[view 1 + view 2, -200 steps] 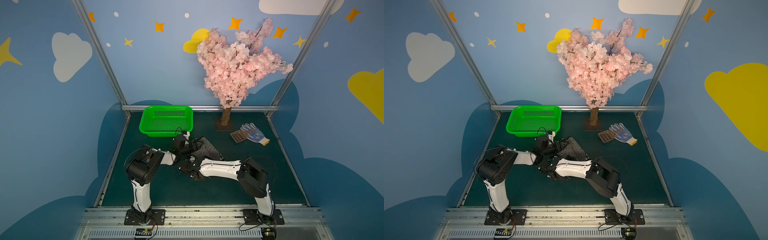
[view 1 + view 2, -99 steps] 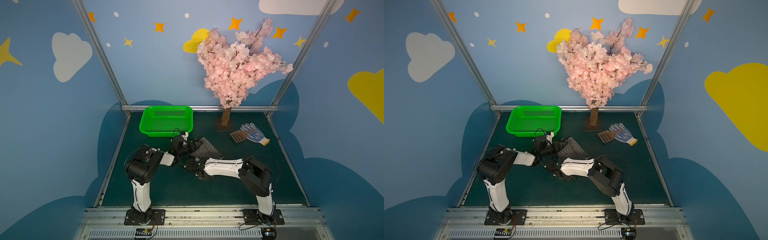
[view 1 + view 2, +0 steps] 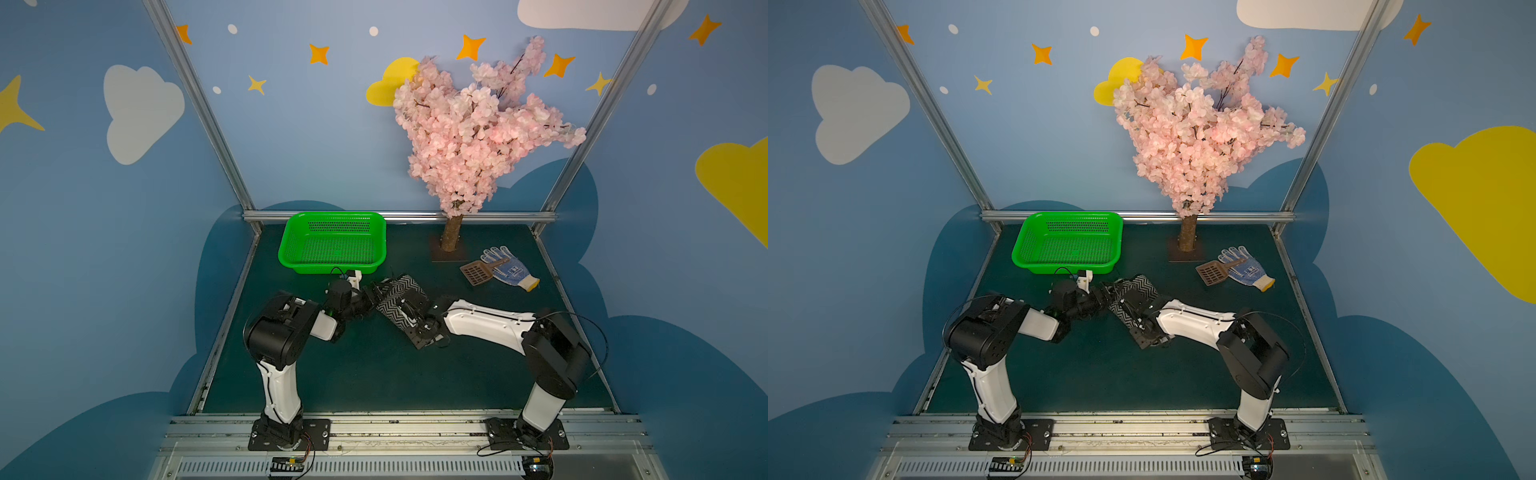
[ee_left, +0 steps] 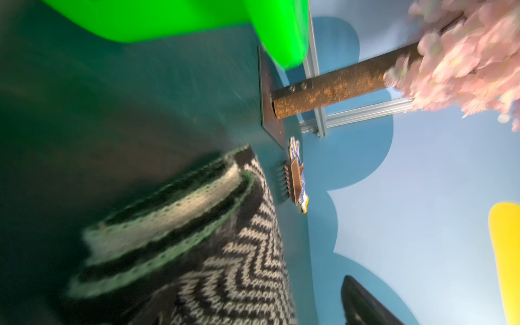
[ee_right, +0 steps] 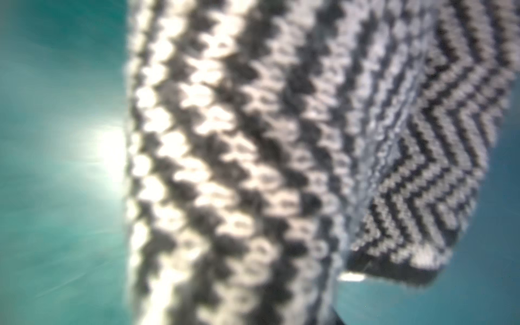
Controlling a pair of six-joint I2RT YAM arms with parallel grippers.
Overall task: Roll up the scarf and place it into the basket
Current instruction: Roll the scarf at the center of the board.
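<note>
Starting from the near edge of the table [image 3: 374,374], the two arms are passed first, and the scarf [image 3: 392,307] is then met around the middle of the table, gathered into a short, thick bundle with its herringbone side outward. The right gripper [image 3: 409,309] is laid over the bundle's near-right part. Its jaws are hidden by the knit, so whether they are clamped cannot be told. The left gripper [image 3: 374,293] is set at the bundle's left end, where layered cream edging is shown in the left wrist view. Its jaws are spread, with one finger [image 4: 363,306] standing clear of the cloth. The scarf is judged light, soft and springy, apt to unroll if released, so it is best pinched across all layers at both ends. Just beyond it, toward the far-left corner, the basket [image 3: 324,268] is seen, empty.
</note>
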